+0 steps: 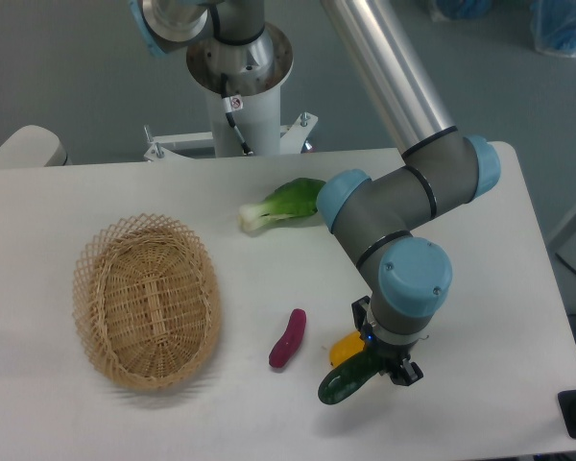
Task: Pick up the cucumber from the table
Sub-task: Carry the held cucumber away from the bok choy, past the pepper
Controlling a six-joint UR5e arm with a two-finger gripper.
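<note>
The dark green glossy cucumber (343, 382) is gripped at its upper end by the closed fingers (382, 368), tilted above the white counter (480, 288). A yellow vegetable (347, 346) is partly hidden just behind it, and a small purple sweet potato (288, 338) is seen nearby to the left.

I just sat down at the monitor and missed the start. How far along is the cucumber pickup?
Done, it seems: the gripper is shut on the cucumber, its jaws closed on one end. In hand: the cucumber hangs tilted, free end toward the table; a faint shadow below suggests it is lifted, though I can't confirm clearance. Left: perhaps raising it higher. A yellow item sits beside it.
</note>
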